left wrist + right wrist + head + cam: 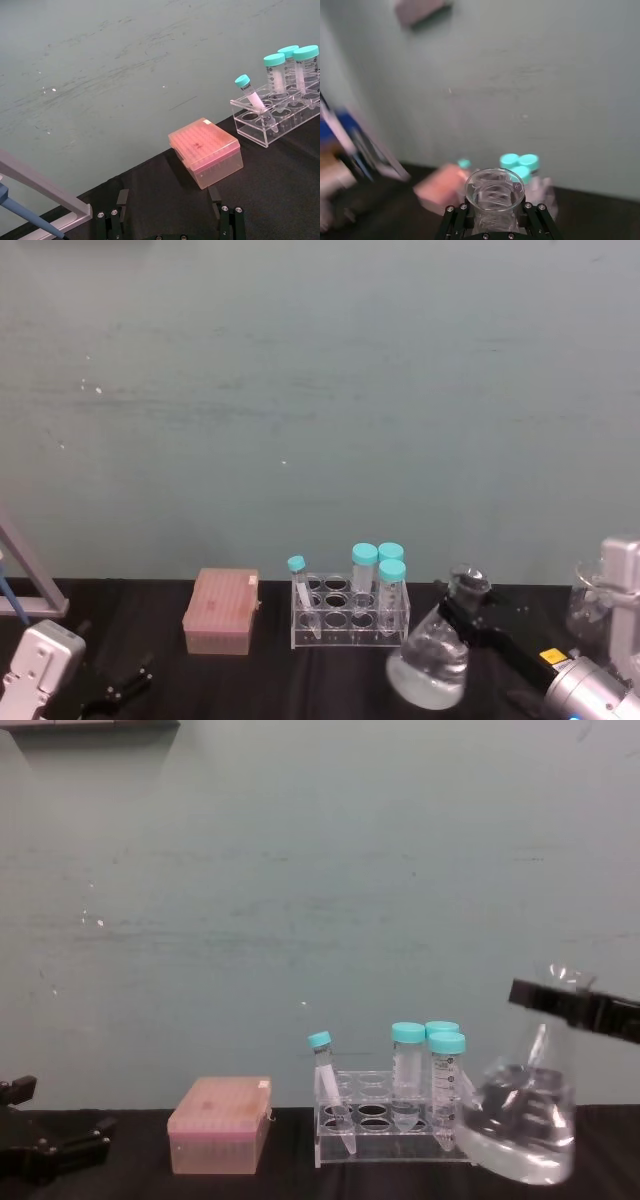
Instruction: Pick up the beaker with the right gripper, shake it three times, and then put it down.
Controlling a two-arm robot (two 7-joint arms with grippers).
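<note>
The beaker (430,665) is a clear conical flask, tilted with its neck leaning to the right and its wide base off the table. Liquid sloshes in its base (520,1125). My right gripper (462,612) is shut on the flask's neck just under the flared rim, its black fingers (560,1002) clamping from the right. In the right wrist view the rim (494,192) sits between the fingers of the right gripper (494,214). My left gripper (125,680) rests open at the table's near left corner, holding nothing.
A clear rack (350,615) with teal-capped tubes stands just left of the flask. A pink tip box (222,612) sits further left. More glassware (590,605) is at the far right, and a stand (25,575) at the far left.
</note>
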